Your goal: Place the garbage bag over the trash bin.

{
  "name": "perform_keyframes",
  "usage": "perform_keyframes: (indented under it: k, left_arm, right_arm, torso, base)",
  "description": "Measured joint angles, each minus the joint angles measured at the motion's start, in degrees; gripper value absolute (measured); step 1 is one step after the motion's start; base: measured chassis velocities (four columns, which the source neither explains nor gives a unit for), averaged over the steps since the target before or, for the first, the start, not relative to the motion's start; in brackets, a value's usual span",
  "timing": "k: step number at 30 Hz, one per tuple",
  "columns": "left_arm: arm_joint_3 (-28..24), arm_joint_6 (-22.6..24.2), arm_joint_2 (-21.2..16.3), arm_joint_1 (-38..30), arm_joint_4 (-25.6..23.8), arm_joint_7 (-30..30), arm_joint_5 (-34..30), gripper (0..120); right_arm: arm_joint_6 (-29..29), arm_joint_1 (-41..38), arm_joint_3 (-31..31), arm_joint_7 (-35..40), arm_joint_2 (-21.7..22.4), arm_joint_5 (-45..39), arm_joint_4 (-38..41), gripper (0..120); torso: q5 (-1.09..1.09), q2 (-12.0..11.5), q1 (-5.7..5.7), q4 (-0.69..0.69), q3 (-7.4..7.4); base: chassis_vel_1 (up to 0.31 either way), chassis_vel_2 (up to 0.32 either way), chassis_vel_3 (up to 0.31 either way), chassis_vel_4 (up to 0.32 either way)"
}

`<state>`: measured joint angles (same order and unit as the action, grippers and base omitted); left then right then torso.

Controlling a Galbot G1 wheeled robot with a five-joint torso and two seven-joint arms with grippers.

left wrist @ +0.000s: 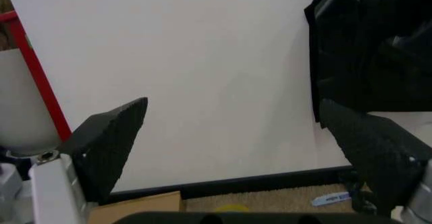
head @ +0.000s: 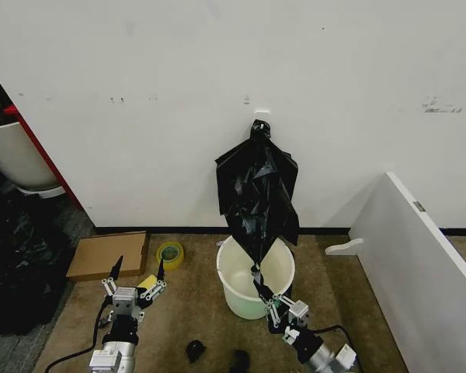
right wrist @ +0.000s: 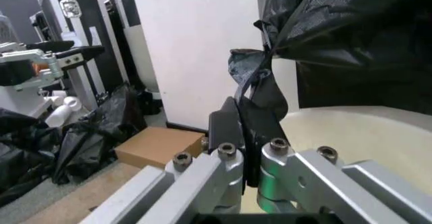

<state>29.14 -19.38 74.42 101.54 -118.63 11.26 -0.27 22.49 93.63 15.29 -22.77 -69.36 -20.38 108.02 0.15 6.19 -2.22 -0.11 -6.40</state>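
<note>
Head view first: the garbage bag (head: 257, 190) is seen hung from a hook (head: 259, 113) on the white wall (head: 217, 70), drooping down so its bottom tip dips over the trash bin (head: 237, 291). The right gripper (head: 262, 291) is clamped on that bottom tip of the bag, right at the bin's front rim, around 6 o'clock from the bag's bulk. In the right wrist view the two black pads are seen pressed together with a twisted strand of bag (right wrist: 260, 82) pinched between them, and the cream bin (right wrist: 364, 133) is just behind.

The left gripper (head: 137, 270) is held wide open, nothing in it, well apart from the bag at roughly 8 o'clock from the bin. Its spread fingers (left wrist: 111, 140) frame bare wall in the left wrist view, with the bag (left wrist: 371, 47) off at 2 o'clock.

For room: a yellow tape roll (head: 170, 253) and a flat cardboard box (head: 109, 255) are on the carpet at 9 o'clock from the bin, near the left gripper. A white panel (head: 419, 264) is slanted at 3 o'clock, close to the bin. The wall is right behind at 12 o'clock. A white tub with red edging (head: 15, 151) is parked far off at 10 o'clock.
</note>
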Motion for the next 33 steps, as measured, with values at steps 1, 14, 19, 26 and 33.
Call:
perform_keyframes:
  k: [1,14,19,26,33]
  left_arm:
    - [-0.05,-0.02,-0.03,-0.07,0.12,-0.01,-0.01,100]
    - [-0.84,0.22,-0.86,-0.42,-0.30,-0.36,-0.54,100]
    - [-3.49,3.78,-5.83,-2.50,-2.93,-2.13,-6.92,100]
    - [-7.07,7.77,-14.00,-5.52,-6.76,-4.67,-16.12,100]
    - [-14.04,13.22,-24.79,-18.86,-7.09,-4.99,-25.38,99]
  right_arm:
    - [0.26,0.23,-0.17,0.00,-0.02,0.32,-0.07,0]
    - [0.00,-0.65,-0.43,1.05,-0.42,0.18,0.71,0]
    - [-1.84,-4.14,-0.45,3.92,-1.46,-0.97,0.86,0]
    - [-2.59,-8.33,-3.41,5.37,-1.90,-0.44,-1.33,0]
    - [-2.43,-8.01,-2.80,5.51,-2.70,1.26,-1.38,0]
  torso:
    - [0.00,0.00,0.00,0.00,0.00]
    - [-0.01,0.00,0.00,0.00,0.00]
    - [-0.01,0.00,0.00,0.00,0.00]
    - [0.02,0.00,0.00,0.05,-0.01]
    - [0.00,0.00,0.00,-0.01,-0.01]
  base:
    - [0.000,0.000,0.000,0.000]
    - [0.000,0.000,0.000,0.000]
    - [0.000,0.000,0.000,0.000]
    - [0.000,0.000,0.000,0.000]
    - [0.000,0.000,0.000,0.000]
